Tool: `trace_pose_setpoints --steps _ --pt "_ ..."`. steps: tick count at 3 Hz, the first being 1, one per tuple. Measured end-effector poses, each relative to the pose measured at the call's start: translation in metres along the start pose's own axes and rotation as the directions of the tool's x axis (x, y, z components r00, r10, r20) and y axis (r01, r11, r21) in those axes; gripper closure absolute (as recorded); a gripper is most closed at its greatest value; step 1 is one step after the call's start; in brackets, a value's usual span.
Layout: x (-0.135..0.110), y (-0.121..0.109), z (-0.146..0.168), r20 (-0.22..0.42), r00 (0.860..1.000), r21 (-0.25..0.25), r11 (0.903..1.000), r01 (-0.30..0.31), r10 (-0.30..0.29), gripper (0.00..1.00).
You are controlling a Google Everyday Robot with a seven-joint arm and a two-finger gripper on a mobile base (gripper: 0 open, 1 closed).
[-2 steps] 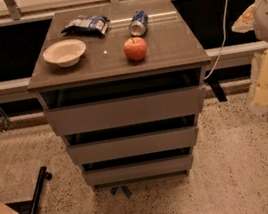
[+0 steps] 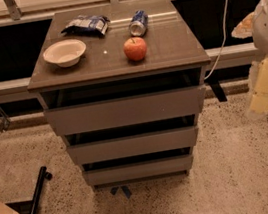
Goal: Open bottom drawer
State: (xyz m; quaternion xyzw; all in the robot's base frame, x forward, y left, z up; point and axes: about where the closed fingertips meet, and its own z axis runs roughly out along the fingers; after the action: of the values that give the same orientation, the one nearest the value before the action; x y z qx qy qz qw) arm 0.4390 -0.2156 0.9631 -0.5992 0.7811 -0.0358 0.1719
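Observation:
The bottom drawer (image 2: pixel 139 170) is the lowest and narrowest of three grey-brown handleless fronts on a small cabinet in the middle of the camera view. Its front sits in line under the middle drawer (image 2: pixel 133 145), with a dark gap above it. The wider top drawer (image 2: pixel 125 111) is above that. My arm shows as white and cream parts at the right edge. My gripper (image 2: pixel 261 103) hangs at its lower end, well to the right of the cabinet, higher in the view than the middle drawer and touching nothing.
On the cabinet top (image 2: pixel 175 47) are a white bowl (image 2: pixel 64 52), a red apple (image 2: pixel 135 49), a tipped can (image 2: pixel 138 23) and a chip bag (image 2: pixel 85 25). A black bar (image 2: pixel 34 208) lies on the speckled floor at lower left. A white cable (image 2: pixel 219 39) hangs at right.

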Motion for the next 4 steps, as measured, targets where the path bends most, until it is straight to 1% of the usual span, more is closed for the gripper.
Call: trace_pose_setpoints --steps 1,2,3,4 --pt "0.009 0.002 0.032 0.038 0.999 0.028 0.9991 -0.031 0.03 0.0" --pt "0.012 -0.001 0.075 0.085 0.994 0.03 0.9972 -0.069 0.066 0.0" --pt "0.011 -0.005 0.075 0.092 0.994 0.047 0.9964 -0.07 0.066 0.0" --pt "0.01 0.0 0.078 0.079 0.993 0.057 0.9941 -0.092 0.087 0.0"
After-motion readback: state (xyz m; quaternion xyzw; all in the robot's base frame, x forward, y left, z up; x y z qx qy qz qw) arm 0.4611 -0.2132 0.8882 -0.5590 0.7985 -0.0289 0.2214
